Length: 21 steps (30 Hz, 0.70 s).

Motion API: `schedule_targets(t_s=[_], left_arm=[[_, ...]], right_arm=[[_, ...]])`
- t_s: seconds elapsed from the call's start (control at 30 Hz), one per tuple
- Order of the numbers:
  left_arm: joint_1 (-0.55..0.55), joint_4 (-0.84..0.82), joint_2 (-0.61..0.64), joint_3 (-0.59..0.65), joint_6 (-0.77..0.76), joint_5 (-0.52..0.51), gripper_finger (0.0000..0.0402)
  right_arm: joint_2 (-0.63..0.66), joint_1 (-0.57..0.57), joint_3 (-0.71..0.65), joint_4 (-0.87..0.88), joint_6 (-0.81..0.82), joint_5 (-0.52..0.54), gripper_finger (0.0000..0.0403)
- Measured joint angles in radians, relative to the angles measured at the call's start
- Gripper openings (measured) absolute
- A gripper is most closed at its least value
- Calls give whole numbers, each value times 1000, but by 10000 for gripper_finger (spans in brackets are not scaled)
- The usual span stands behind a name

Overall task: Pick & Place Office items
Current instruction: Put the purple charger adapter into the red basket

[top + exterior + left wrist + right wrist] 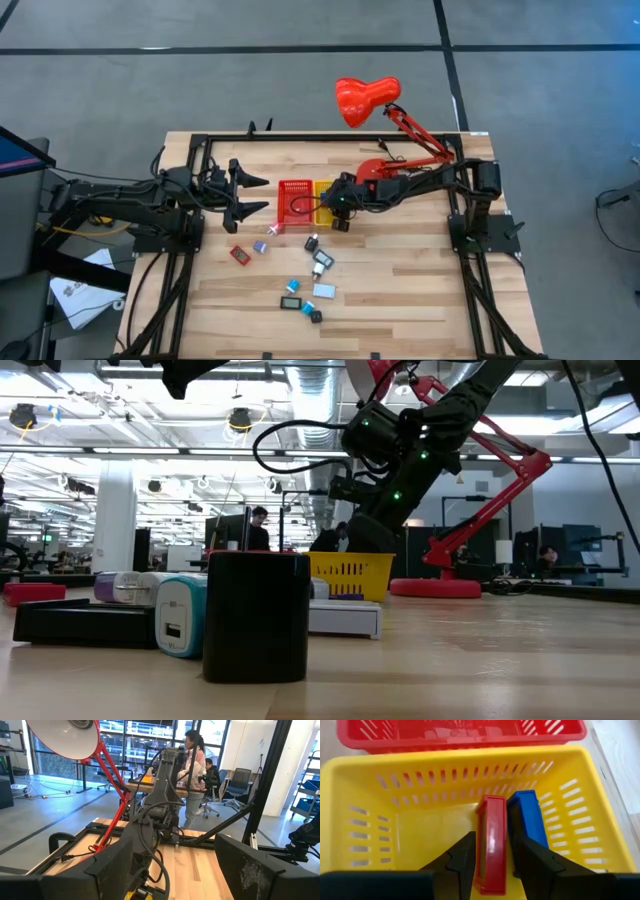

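The right arm reaches in from the 3 o'clock side of the tabletop toward its centre, elbow folded, wrist tipped downward. Its right gripper [492, 865] points steeply down, and its two dark fingers [462, 862] stand on either side of a thin red piece [491, 842], pressing its flat faces. The left arm lies along the 9 o'clock side, stretched level toward the middle, and its left gripper [252, 195] hangs above the tabletop with jaws spread wide, holding nothing.
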<state>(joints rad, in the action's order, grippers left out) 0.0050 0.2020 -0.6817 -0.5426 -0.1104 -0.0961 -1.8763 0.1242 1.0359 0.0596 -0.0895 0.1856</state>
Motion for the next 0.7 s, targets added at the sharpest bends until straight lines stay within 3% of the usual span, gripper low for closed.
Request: schedule_targets(t_s=[0.43, 0.7], left_arm=[[0, -1, 0, 0, 0, 0, 273], [0, -2, 0, -1, -3, 0, 273]], right_arm=[[31, -12, 77, -12, -59, 4, 125], [171, -49, 137, -5, 15, -23, 125]])
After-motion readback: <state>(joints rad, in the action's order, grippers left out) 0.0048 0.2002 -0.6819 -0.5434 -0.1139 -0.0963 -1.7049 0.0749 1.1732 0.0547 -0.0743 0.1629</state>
